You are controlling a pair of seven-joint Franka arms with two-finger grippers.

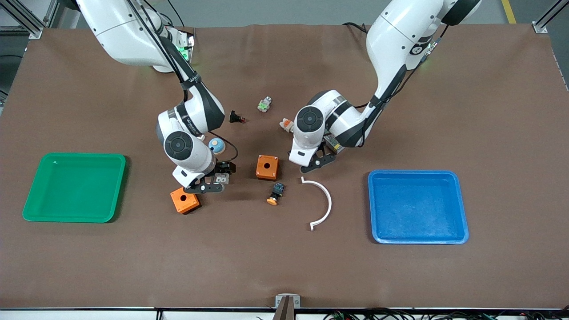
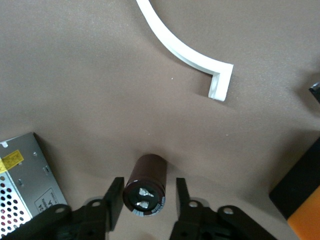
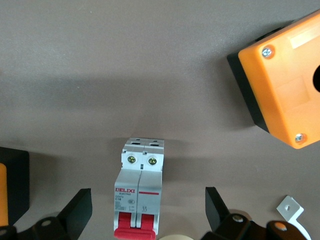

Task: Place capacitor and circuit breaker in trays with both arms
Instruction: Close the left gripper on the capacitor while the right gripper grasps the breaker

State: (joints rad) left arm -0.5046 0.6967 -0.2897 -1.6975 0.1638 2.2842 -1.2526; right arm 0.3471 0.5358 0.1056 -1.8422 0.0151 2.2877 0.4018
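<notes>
The left gripper [image 2: 145, 202] is hanging low over the brown surface [image 1: 284, 266], its jaws spread narrowly on either side of the capacitor [image 2: 145, 185] — not touching it. The capacitor is standing on the surface near the white curved strip [image 2: 185, 50] and beside a metal box [image 2: 22, 175]. The right gripper [image 3: 148, 212] is poised over the circuit breaker [image 3: 140, 195], jaws spread wide and clear of it. The breaker is lying flat between 2 orange boxes — one [image 1: 267, 167] toward the left arm's end, one [image 1: 185, 201] nearer the front camera.
</notes>
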